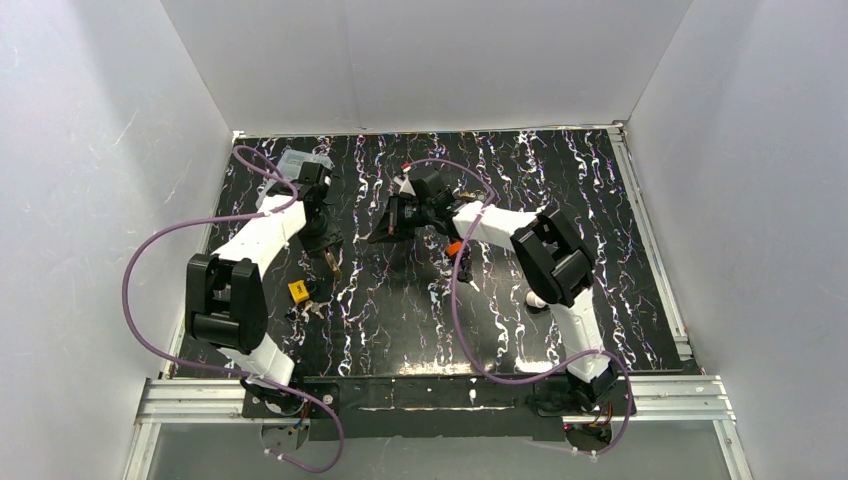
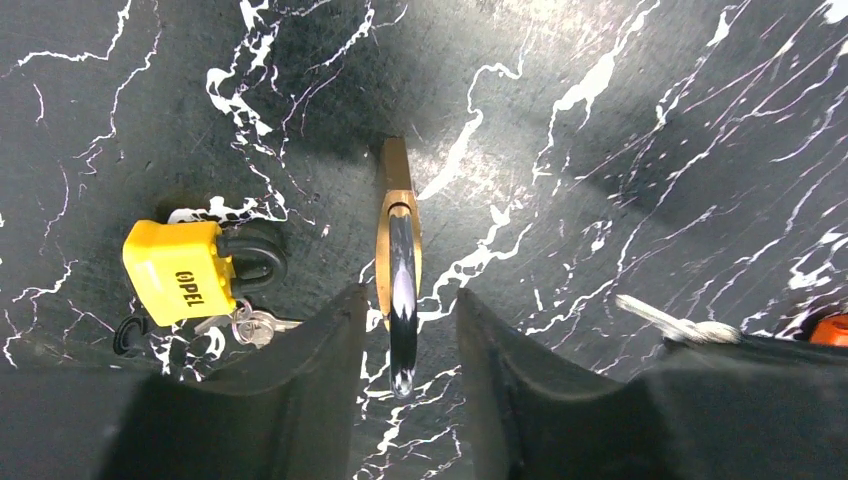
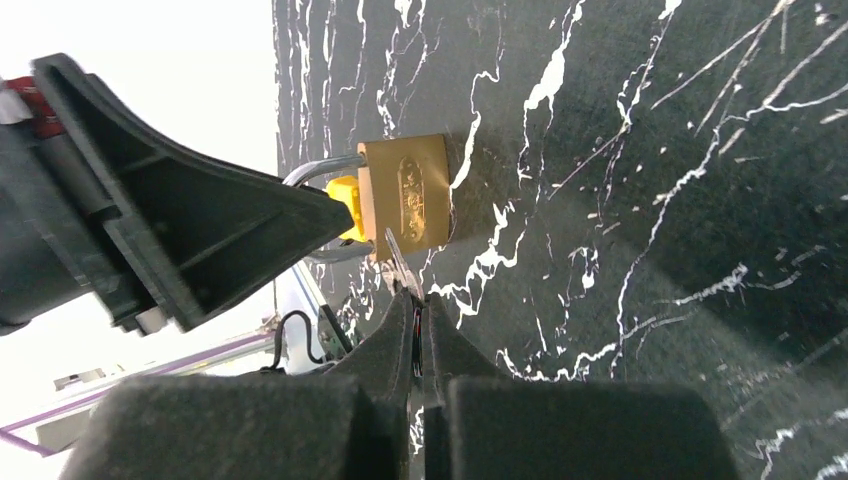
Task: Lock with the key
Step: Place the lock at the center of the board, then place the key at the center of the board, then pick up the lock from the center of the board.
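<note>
The brass padlock [image 2: 398, 225] with its steel shackle stood on edge on the black marbled mat [image 2: 600, 150], between the parted jaws of the left gripper [image 2: 408, 300], neither finger visibly touching it. The right gripper [image 3: 418, 305] was clamped on a small silver key [image 3: 400, 262] aimed at the lock. With nothing holding the lock, an off-centre push from the key could tip or slide it. At least three padlocks showed, this one, a yellow-cased padlock [image 2: 180, 272] and an orange one, plus the held key and a small key bunch [image 2: 252, 325], too small to count.

Lab robot cell w/ white enclosure walls [image 1: 90, 150], alu rails [image 1: 660, 397], marbled tabletop [image 1: 620, 175].
</note>
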`<state>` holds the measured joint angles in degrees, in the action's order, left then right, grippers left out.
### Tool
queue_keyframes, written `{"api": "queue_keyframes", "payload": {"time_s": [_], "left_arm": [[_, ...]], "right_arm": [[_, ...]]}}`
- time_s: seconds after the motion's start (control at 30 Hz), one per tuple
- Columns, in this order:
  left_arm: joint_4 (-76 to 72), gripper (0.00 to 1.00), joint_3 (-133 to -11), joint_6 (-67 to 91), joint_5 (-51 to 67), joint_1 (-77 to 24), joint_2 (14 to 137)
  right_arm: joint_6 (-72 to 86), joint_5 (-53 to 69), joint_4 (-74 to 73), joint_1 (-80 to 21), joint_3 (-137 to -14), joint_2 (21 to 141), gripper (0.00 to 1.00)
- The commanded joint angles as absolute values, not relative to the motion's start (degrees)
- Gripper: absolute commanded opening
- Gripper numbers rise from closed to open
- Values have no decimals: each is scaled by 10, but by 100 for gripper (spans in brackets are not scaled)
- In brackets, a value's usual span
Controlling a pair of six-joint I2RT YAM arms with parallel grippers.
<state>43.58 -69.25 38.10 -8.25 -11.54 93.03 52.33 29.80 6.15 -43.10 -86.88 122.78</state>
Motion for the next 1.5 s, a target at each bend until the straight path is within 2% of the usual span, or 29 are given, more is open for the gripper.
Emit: {"api": "queue_keyframes", "payload": {"time_s": [0.0,0.23,0.33,0.47,0.63,0.73,0.9,1.1,1.3,1.47], "left_arm": [[457,43,-725,363,-79,-110,903],[476,70,-730,331,-68,-110,850],[475,79,-721,318,-43,-111,821],[468,86,-712,304,-5,-110,791],[471,92,-716,294,42,-110,771],[470,95,-716,291,56,-110,762],[470,98,-722,284,71,-111,752],[472,98,-746,268,100,-115,746],[481,98,-777,256,97,-165,757],[482,98,-804,253,78,-241,780]], "right_arm": [[520,301,45,-446,-927,1253,1],[522,304,18,-464,-977,1304,1],[524,310,3,-470,-1010,1331,2],[529,310,-15,-478,-1040,1354,15],[528,311,-25,-480,-1049,1361,42],[520,313,-31,-480,-1049,1352,52],[489,298,-48,-478,-1024,1303,57],[415,219,-108,-449,-933,1178,61],[310,114,-157,-416,-820,1042,68],[228,77,-202,-371,-753,986,72]]}}
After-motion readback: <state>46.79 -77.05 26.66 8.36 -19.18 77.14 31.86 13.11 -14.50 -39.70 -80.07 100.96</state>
